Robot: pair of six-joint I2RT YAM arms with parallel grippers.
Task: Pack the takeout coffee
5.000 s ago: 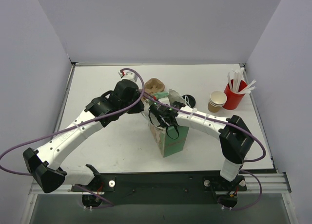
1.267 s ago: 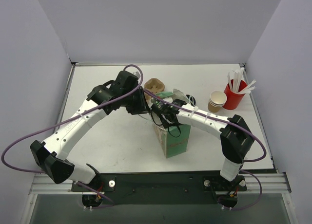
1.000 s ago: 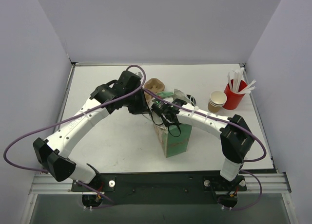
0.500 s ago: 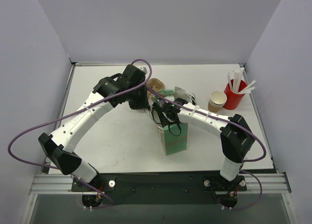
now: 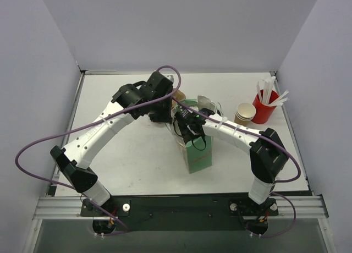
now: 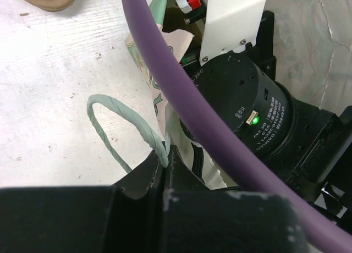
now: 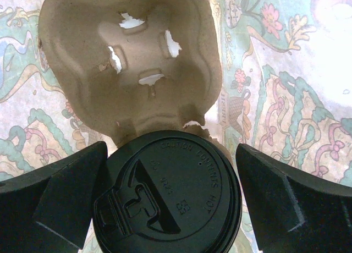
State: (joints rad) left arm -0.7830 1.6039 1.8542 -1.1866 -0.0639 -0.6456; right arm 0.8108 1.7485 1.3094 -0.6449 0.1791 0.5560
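The takeout coffee shows from above as a black lid. It sits in the near cup hole of a moulded pulp carrier at the bottom of the green flowered paper bag. The cup's brown body is hidden under the lid. My right gripper reaches down into the bag and is open, one finger on each side of the lid, the right finger clear of it. My left gripper is shut on the bag's twisted green handle, at the bag's left rim.
A second pulp carrier lies on the table behind the bag. A stack of brown cups and a red cup of white sticks stand at the far right. The right arm's purple cable crosses over the right wrist.
My left gripper has moved right to the bag's rim and shut on the handle. The bag's mouth has shifted slightly. My right gripper stays in the bag, its jaws a touch wider.
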